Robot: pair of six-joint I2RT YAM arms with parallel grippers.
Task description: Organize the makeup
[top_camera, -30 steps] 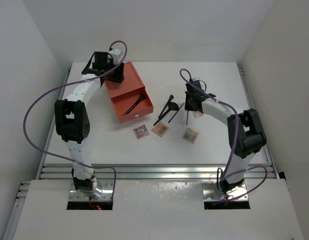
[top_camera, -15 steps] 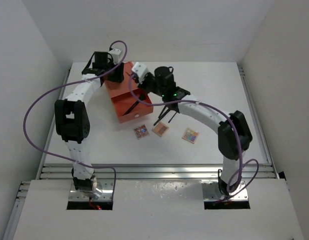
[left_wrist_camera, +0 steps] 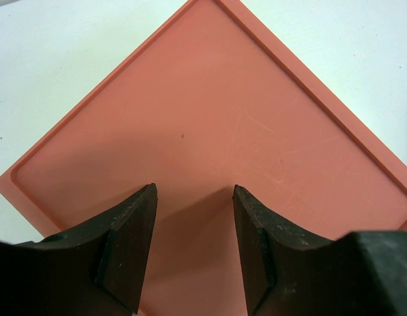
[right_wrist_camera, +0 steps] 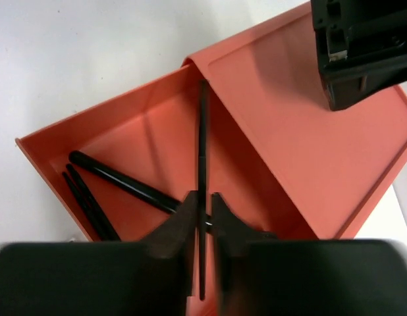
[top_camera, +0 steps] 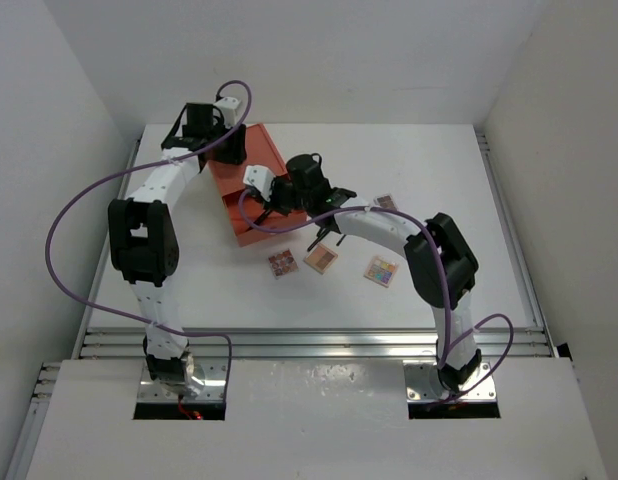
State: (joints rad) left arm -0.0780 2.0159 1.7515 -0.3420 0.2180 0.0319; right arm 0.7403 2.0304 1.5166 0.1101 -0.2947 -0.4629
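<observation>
Right wrist view: right hand [right_wrist_camera: 203,195] is opening to let go of a thin black brush [right_wrist_camera: 203,131], gripped low on the handle. The brush hangs over the open drawer [right_wrist_camera: 111,115] of the orange box [left_wrist_camera: 256,99].

- **Left hand:** left hand [left_wrist_camera: 193,194] has its fingers apart over the box lid with nothing between them. Can't tell whether it touches the lid.
- **Brush handling (judged):** light, with a stiff but slim and probably slick handle, so it's likely to pivot in the pinch. It should be held mid-handle, not by the bristles.
- **Palette handling (judged):** light, rigid and very flat, with little edge to catch. They should be pinched across opposite edges, and the powder pans are probably fragile.
- **Brush count:** one in the hand and three lying in the drawer, a thick brush [right_wrist_camera: 124,184] plus two thin ones. The loose brushes [top_camera: 317,241] on the counter [top_camera: 439,160] are partly hidden by the arm, so no exact count.
- **Palette count:** four, all on the counter: left palette [top_camera: 282,263], middle palette [top_camera: 321,259], right palette [top_camera: 381,270], far palette [top_camera: 386,202].
</observation>
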